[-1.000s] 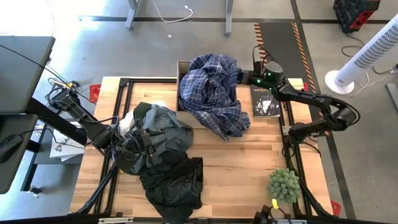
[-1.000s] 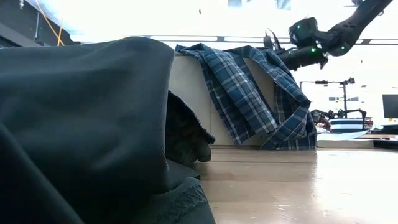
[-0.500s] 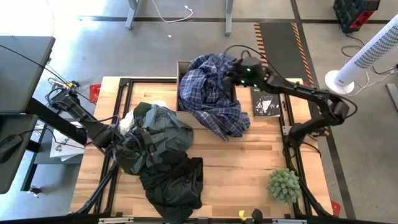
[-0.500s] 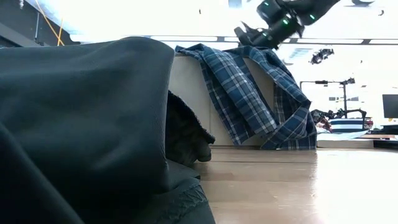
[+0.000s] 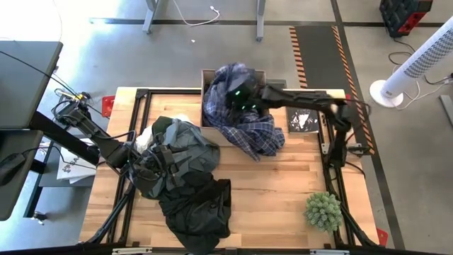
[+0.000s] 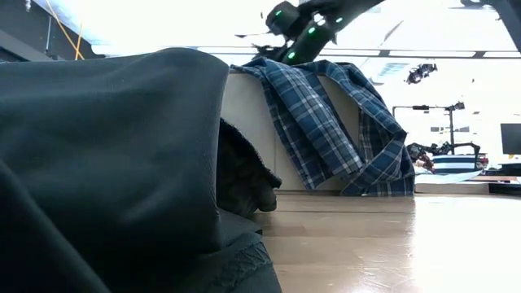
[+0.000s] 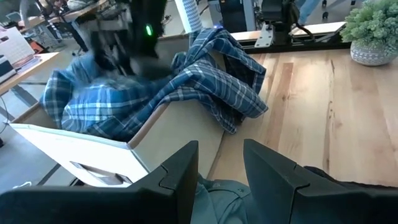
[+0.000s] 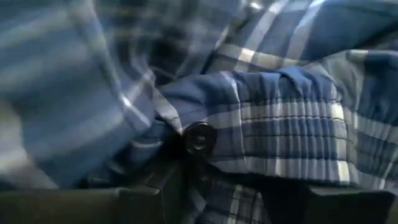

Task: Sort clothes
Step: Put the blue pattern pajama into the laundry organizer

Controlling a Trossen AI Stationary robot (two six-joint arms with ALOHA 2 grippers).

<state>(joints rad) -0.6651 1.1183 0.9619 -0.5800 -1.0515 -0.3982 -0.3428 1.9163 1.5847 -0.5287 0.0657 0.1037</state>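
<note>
A navy-and-white plaid shirt (image 5: 248,127) fills a tan cardboard box (image 5: 206,74) at the table's far side and hangs over the box's near wall (image 6: 244,122) onto the table. My right gripper (image 5: 228,98) hovers open just above the shirt's top (image 6: 252,41), fingers slanting down, with plaid cloth (image 8: 280,118) close below them. At the left, a grey-green garment (image 5: 187,145) lies heaped on a black one (image 5: 198,205). My left gripper (image 5: 164,157) stands open over that heap. Grey-green cloth (image 7: 214,199) shows low between its fingers.
A black paperback book (image 5: 303,120) lies right of the box. A small green potted plant (image 5: 324,210) stands at the near right corner. Bare wood lies between the heap and the plant. The dark heap (image 6: 106,163) fills the left of the low view.
My right gripper has swung from beside the book toward the table's left, across the box, and now hangs over the plaid shirt. It has rolled and tipped to point more steeply down. Its fingers have stayed open. The shirt and the heap have kept their places.
</note>
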